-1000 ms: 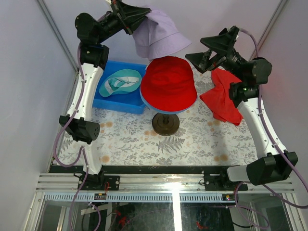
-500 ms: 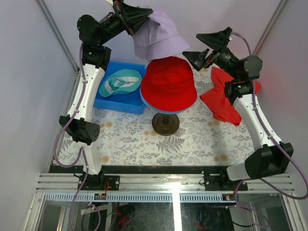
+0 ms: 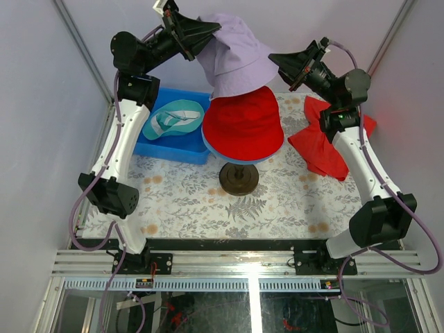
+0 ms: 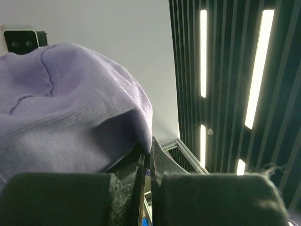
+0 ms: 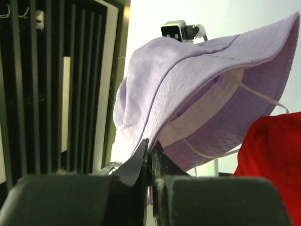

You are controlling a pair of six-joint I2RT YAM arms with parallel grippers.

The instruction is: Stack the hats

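1. I have the lilac hat (image 3: 236,59) up in the air at the far side of the counter (image 3: 187,201), hanging over the far edge of the red hat (image 3: 243,121).
2. The left end effector (image 3: 211,29) is pressed together on the hat's left brim; its wrist view shows lilac cloth caught between the fingertips.
3. The right end effector (image 3: 274,61) is closed too, and its own camera shows it pinching the brim's edge on the right. So I hold the hat by two opposite points, with its opening facing down and towards me.
4. The red hat sits on the stand (image 3: 239,178) at mid-counter, with a blue hat (image 3: 215,155) showing only as a rim beneath it. The teal hat (image 3: 172,118) lies in the bin (image 3: 166,149) on the left, untouched.
5. I judge this to be the third hat's placing step: two stacked, one in the air, one to go.
6. The next move calls for bringing both arms towards me and down together, keeping the brim stretched, so the crown centres over the red one.
7. Only then should both let go; dropping one side early would likely let the hat slide off crooked.
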